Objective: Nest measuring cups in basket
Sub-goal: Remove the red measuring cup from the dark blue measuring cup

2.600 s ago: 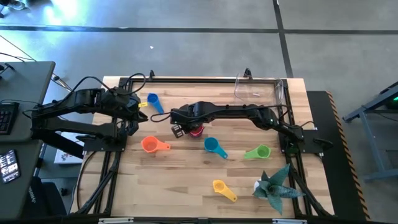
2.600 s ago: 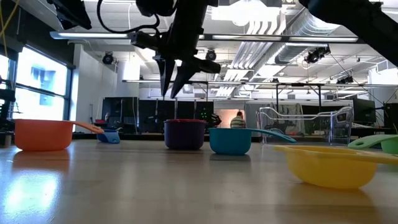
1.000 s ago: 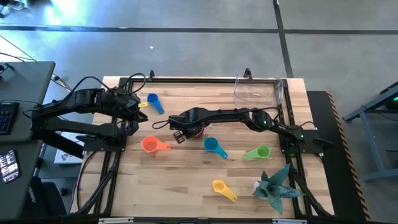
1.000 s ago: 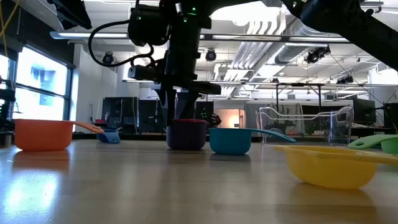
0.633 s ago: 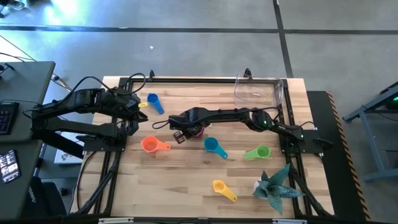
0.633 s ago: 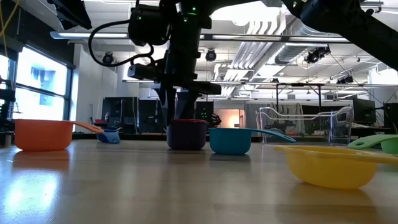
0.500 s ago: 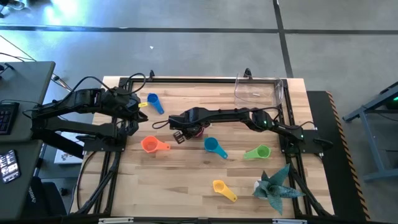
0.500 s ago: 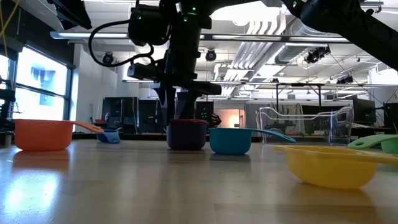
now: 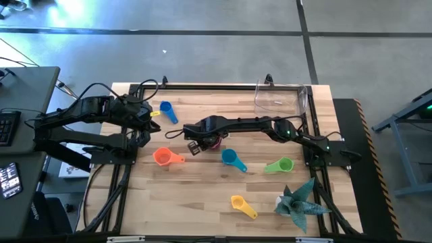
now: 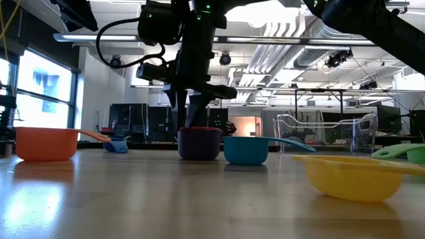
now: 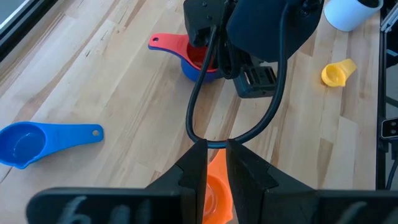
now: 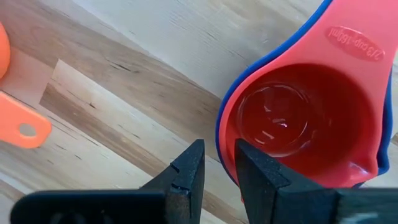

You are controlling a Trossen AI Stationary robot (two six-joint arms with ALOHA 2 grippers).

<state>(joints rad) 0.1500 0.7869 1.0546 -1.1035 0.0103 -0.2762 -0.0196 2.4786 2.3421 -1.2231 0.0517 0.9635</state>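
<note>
A red cup sits nested inside a purple cup (image 9: 214, 141) near the table's middle, and the pair stands on the wood. My right gripper (image 12: 219, 165) reaches in from the right and is partly open, with their rim between its fingers. Loose on the table lie the blue cup (image 9: 167, 110), orange cup (image 9: 162, 157), teal cup (image 9: 231, 158), green cup (image 9: 282, 165) and yellow cup (image 9: 241, 204). The clear basket (image 9: 280, 98) stands at the far right. My left gripper (image 9: 143, 131) waits slightly open at the left, above the orange cup (image 11: 214, 193). My right gripper straddles the nested cups' wall (image 12: 225, 146) on the side away from their handles. One finger (image 12: 261, 177) is inside the red cup and the other (image 12: 186, 171) is outside the purple one. The fingers come from above, pointing down. The cups (image 10: 198, 145) stand upright on the table.
A teal spiky paper plant (image 9: 297, 202) stands at the near right corner. A black metal frame (image 9: 202, 86) borders the table. The teal cup (image 10: 246, 150) stands close beside the nested cups. Bare wood lies between the cups in the near half.
My right gripper's wrist has tipped slightly above the nested cups, its fingers coming down to the rim. The cups have stayed on the table in the same place.
</note>
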